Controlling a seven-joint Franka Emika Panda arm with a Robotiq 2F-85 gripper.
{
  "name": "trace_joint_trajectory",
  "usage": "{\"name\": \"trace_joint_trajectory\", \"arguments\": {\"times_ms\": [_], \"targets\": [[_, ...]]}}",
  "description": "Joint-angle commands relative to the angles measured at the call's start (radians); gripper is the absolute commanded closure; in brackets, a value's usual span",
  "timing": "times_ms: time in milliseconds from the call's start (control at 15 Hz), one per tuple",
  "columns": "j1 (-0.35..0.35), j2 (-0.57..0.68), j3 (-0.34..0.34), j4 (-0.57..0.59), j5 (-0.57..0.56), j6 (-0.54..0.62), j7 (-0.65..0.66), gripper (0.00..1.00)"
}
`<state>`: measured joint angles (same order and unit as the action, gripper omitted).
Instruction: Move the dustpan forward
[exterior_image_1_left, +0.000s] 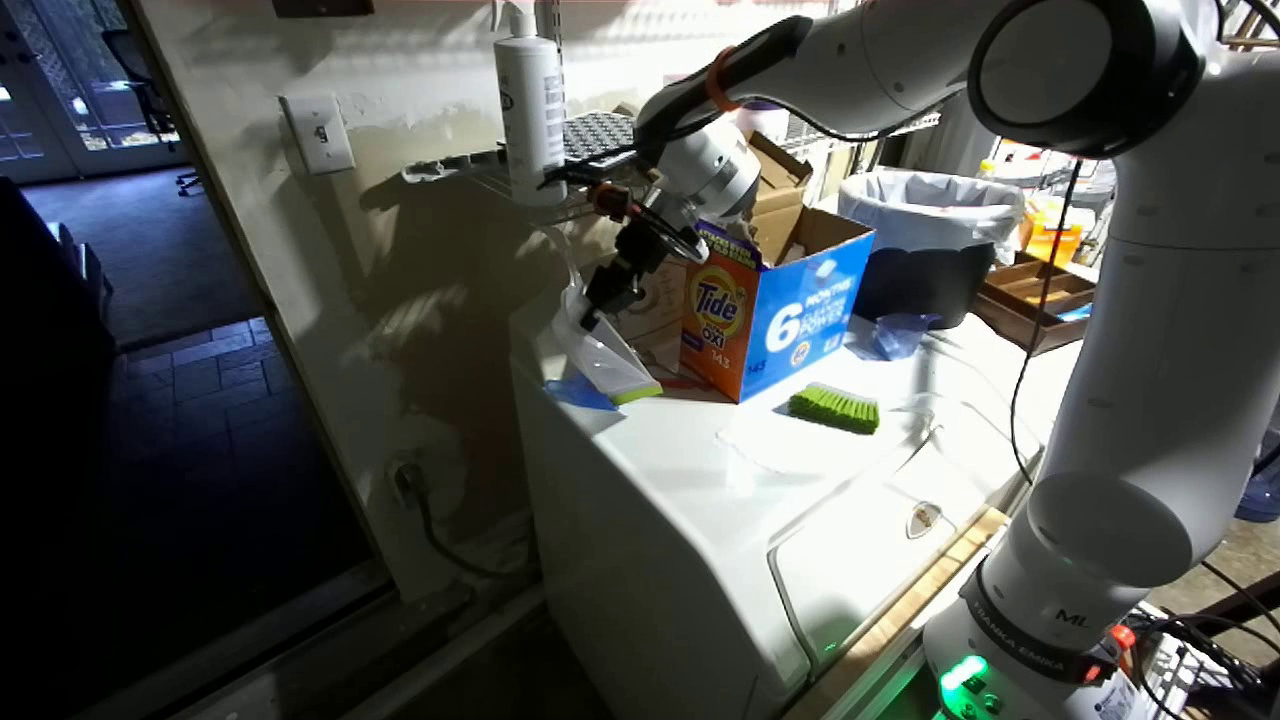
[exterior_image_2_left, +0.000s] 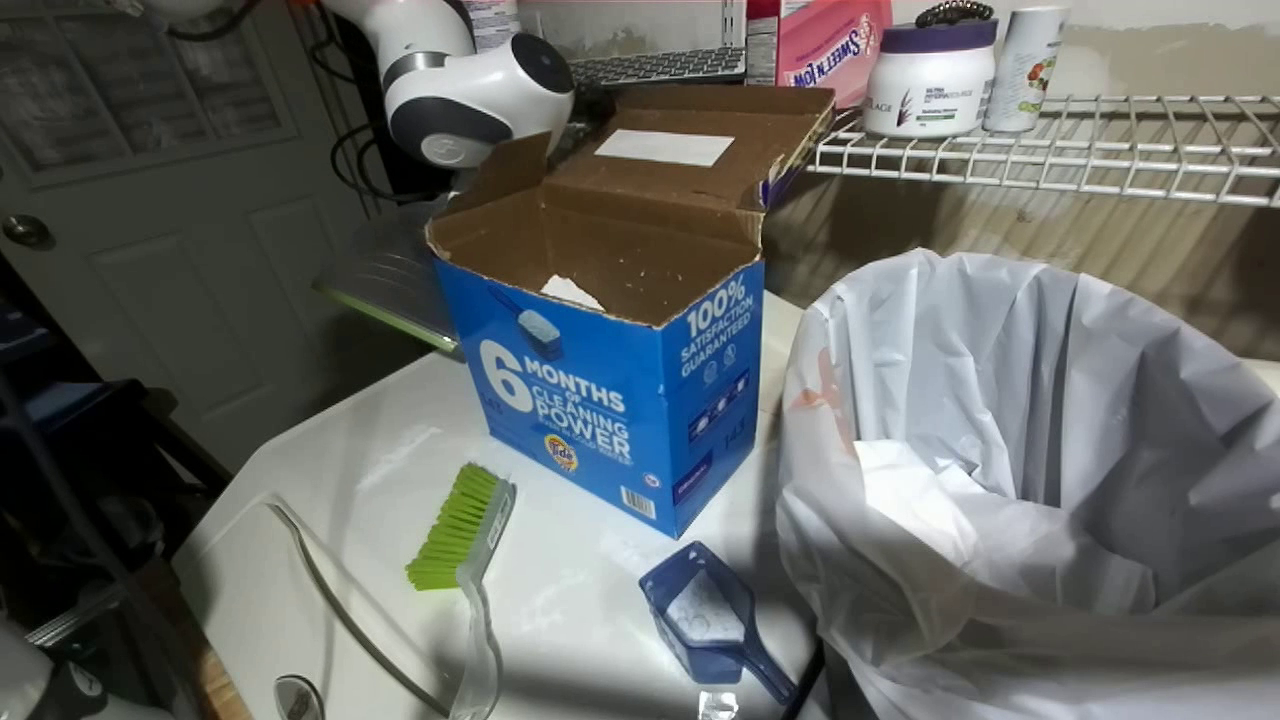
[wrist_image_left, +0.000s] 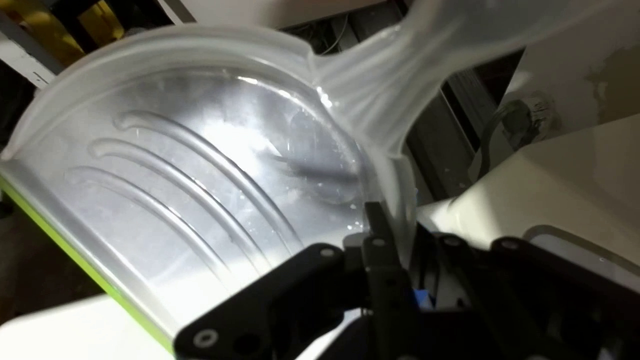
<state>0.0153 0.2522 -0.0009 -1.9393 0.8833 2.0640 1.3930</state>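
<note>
One gripper (wrist_image_left: 398, 225) is pinching the rim of one clear dustpan (wrist_image_left: 215, 165), fingers pressed together on it. In the wrist view the dustpan's face is showing three raised ribs. In an exterior view it is hanging tilted, its one green lip (exterior_image_1_left: 637, 394) lowest, by the left edge of one white machine (exterior_image_1_left: 690, 445), left of one open detergent box (exterior_image_1_left: 805, 320); cannot tell whether the lip is touching the machine's top. One blue piece (exterior_image_1_left: 578, 393), kind unclear, is showing just beside the lip. One green-bristled brush (exterior_image_1_left: 835, 410) is lying nearer, to the right. In an exterior view one blue scoop (exterior_image_2_left: 700, 655) is lying between box and one lined bin (exterior_image_2_left: 1020, 640), the bin standing right. Far off, one jar (exterior_image_2_left: 930, 85) and one canister (exterior_image_2_left: 1025, 70) are standing on one wire shelf (exterior_image_2_left: 1100, 187), one pink box (exterior_image_2_left: 835, 45) to their left.
</note>
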Motion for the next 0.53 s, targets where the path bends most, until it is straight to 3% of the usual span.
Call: {"name": "trace_joint_trajectory", "arguments": {"times_ms": [0, 333, 400, 467], "targets": [[-0.009, 0.021, -0.006, 0.017, 0.020, 0.007, -0.051, 0.98], [-0.006, 0.035, -0.006, 0.028, 0.014, 0.009, -0.058, 0.98], [-0.005, 0.037, -0.005, 0.028, 0.012, 0.009, -0.057, 0.91], [-0.004, 0.037, -0.005, 0.029, 0.011, 0.009, -0.056, 0.69]]}}
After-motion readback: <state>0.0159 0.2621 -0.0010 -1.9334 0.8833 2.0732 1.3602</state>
